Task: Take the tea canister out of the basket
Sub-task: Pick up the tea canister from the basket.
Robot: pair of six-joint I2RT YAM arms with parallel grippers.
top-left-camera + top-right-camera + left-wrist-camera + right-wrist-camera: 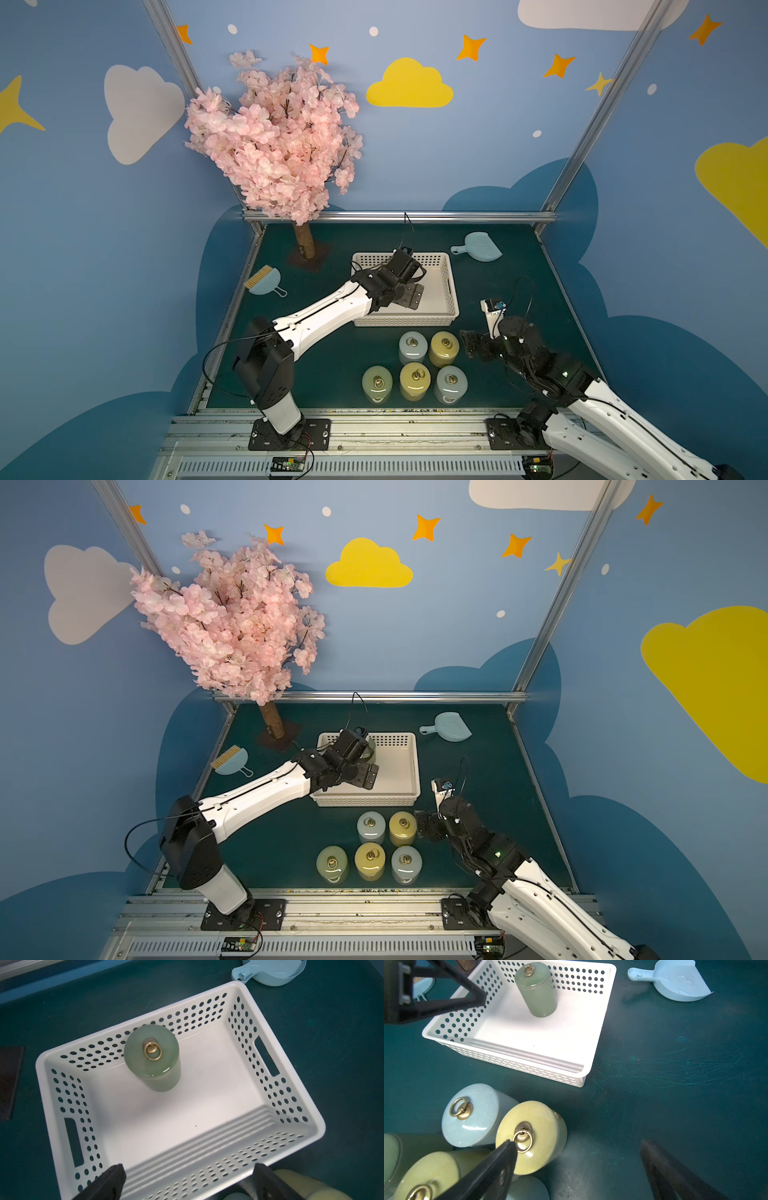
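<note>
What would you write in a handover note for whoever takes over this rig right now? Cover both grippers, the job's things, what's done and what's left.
Left gripper: jaws open, empty, above the basket.
Right gripper: jaws open, empty, next to the five canisters standing on the table in front of the basket.
Green canister: upright in the basket, by its far wall, untouched.
Done: nothing gripped yet.
Left: grasp it, lift it out, set it on the table.
</note>
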